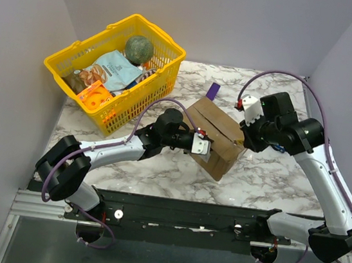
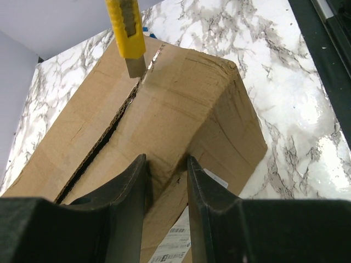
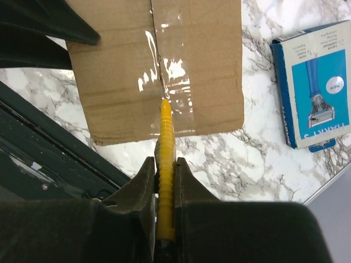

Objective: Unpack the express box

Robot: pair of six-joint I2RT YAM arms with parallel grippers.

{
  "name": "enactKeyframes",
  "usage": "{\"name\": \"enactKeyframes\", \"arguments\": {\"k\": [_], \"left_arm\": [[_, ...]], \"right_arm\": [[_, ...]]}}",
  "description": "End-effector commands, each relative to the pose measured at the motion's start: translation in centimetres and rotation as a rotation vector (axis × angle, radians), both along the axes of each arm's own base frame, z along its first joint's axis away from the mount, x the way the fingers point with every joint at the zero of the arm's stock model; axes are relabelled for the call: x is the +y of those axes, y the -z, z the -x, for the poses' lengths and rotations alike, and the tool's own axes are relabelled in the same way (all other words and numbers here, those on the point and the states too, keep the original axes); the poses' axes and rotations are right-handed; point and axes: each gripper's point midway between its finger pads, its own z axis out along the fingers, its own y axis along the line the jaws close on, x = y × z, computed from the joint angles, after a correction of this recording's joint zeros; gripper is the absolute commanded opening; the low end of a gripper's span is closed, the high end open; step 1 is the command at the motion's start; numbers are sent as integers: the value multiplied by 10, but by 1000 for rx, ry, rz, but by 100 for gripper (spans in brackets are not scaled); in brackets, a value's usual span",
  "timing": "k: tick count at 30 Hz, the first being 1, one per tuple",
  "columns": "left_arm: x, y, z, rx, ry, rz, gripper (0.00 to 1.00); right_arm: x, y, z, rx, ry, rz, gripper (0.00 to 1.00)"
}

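Now the blade is at the tape: where it can go wrong

From above, we see the express box (image 1: 217,137) lying askew on the marble table (image 1: 157,174), between the two arms and well apart from the yellow basket (image 1: 61,68). The left gripper (image 1: 202,143) is at its near end and the right gripper (image 1: 245,137) at its right end. If the box turns under the cut, the seam leaves the line of the blade.

In the left wrist view, the left gripper (image 2: 166,164) pinches the end of the box, with creased cardboard between its fingers (image 2: 131,186). The seam (image 2: 104,142) already gapes on the near part, and the knife (image 2: 126,27) stands over the taped part. We judge that this hold is on soft cardboard, so it may slide when the knife pushes.

In the right wrist view, the right gripper (image 3: 163,164) is pressed onto the thin yellow handle of the knife. Its tip touches the shiny tape (image 3: 175,71). If the handle twists in this narrow hold, the blade may wander off the seam. If it goes too deep, it may cut the contents, which we cannot see.
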Motion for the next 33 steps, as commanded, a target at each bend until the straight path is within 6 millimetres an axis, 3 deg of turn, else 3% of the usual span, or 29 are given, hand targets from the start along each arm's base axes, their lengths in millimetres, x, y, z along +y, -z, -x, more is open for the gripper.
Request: {"name": "enactKeyframes", "arguments": {"k": [1,22,25,26,27,28,29,31,32,33], "left_arm": [[35,64,-20,107,-178,-187,2],[35,64,-26,117,-193,-176,1],[25,35,-26,162,-190,-96,19],[17,13,-32,157,-187,-54,33],[14,-2,-33,173,-188,-25,37],[9,-16,-34,219,-196,6,40],[6,-44,-40,228,-194,53,45],[5,-68,-43,294,-202,99,48],[7,-84,-48,306,-207,116,50],[10,-88,-51,327,-215,115,50]], "right_arm": [[-43,5,48,153,15,144,0],[-68,12,66,157,27,183,0],[-74,22,53,137,126,139,0],[-67,25,49,144,144,81,0],[-69,24,29,97,201,34,1],[-69,26,20,91,231,6,1],[-64,23,4,64,257,-55,1],[-76,19,-15,46,359,-129,0],[-72,17,-27,48,396,-204,0],[-83,16,-34,48,462,-249,0]]}}
